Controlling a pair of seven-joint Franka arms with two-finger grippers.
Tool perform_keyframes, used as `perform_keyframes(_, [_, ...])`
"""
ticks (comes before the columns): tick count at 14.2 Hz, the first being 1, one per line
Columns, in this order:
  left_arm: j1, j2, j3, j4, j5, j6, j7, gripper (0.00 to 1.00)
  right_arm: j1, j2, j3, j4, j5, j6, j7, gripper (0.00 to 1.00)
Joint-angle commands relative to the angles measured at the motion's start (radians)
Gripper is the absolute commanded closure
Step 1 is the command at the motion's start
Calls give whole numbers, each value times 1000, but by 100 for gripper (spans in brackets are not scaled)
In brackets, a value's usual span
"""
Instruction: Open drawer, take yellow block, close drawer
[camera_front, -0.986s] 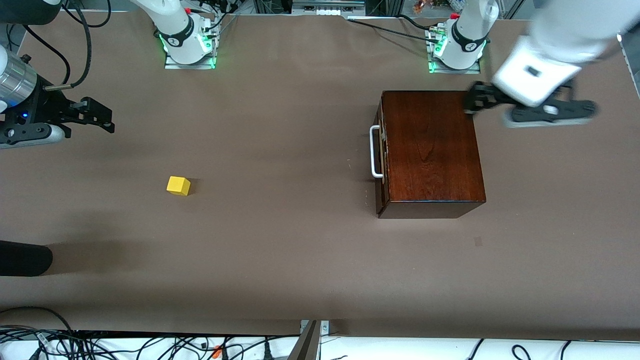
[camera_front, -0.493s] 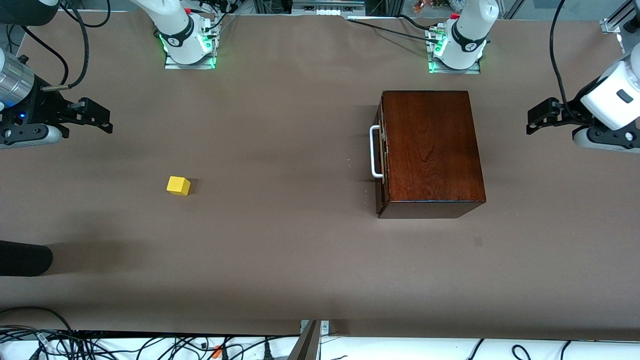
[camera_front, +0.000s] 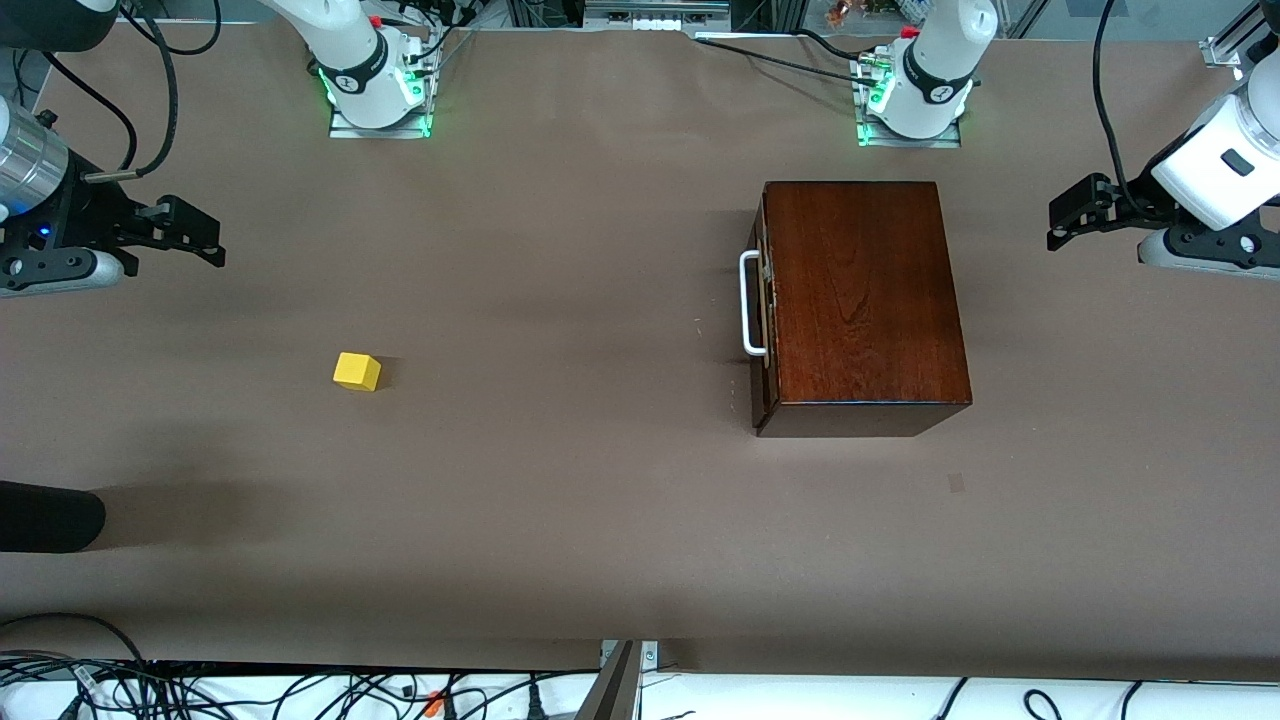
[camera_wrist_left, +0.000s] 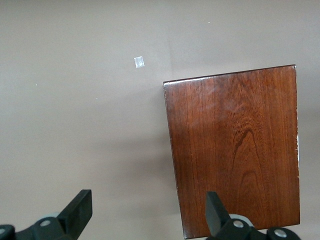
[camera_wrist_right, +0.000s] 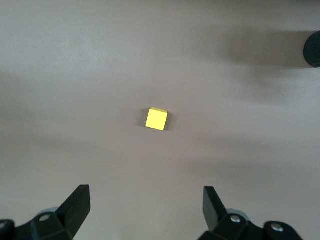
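The left gripper (camera_front: 1062, 215) hangs in the air over bare worktop at the left arm's end, its black fingers spread wide with nothing between them. Just off it, toward the middle of the worktop, sits the dark reddish-brown glossy wooden box (camera_front: 860, 300), whose lid fills much of the left wrist view. The box's single drawer (camera_front: 765, 310), on the side turned away from this gripper, looks pushed fully home, its white U-shaped bar handle (camera_front: 748, 303) standing proud of the front.

The right gripper (camera_front: 195, 236) hovers at the right arm's end, its jaws also fully apart and empty. Beneath and ahead of it, well apart from the box, the small bright yellow cube (camera_front: 357, 371) rests alone on the brown worktop (camera_front: 560, 500).

Judging from this, the task looks finished: block out, drawer shut, both arms drawn aside and waiting. Nothing appears left to do.

A black rounded object (camera_front: 45, 515) lies at the worktop's edge near the right gripper, clear of everything; nothing obstructs either arm.
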Motion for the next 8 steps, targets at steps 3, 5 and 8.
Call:
perform_keyframes(3, [5, -23, 4, -24, -9, 3, 13, 0, -11, 9, 5, 21, 7, -6, -3, 0])
perform_keyframes(5, [9, -21, 4, -23, -8, 3, 17, 0, -11, 9, 5, 21, 7, -6, -3, 0])
perform_keyframes(8, [9, -20, 4, -20, -8, 3, 14, 0, -11, 9, 5, 21, 7, -6, -4, 0])
